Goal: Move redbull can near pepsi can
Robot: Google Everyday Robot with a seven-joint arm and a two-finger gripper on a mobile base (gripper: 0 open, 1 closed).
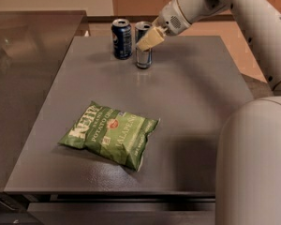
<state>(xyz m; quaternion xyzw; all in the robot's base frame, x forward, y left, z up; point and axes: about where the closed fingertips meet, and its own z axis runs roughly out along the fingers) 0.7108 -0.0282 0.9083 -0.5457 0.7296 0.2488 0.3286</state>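
The redbull can (143, 55), slim with a silver top, stands upright at the far side of the grey table (192, 102). My gripper (148, 39) reaches in from the upper right and is opening at the can's upper half, with a cream fingertip (150, 38) across its front. The pepsi can (122, 39), shorter and dark navy, stands upright just left of the redbull can with a narrow gap between them. The redbull can's base touches the table.
A green chip bag (110, 134) lies flat at the table's front left. A dark glossy counter (23, 69) adjoins the table on the left. My white arm (253, 27) spans the upper right and my body (255, 163) fills the lower right.
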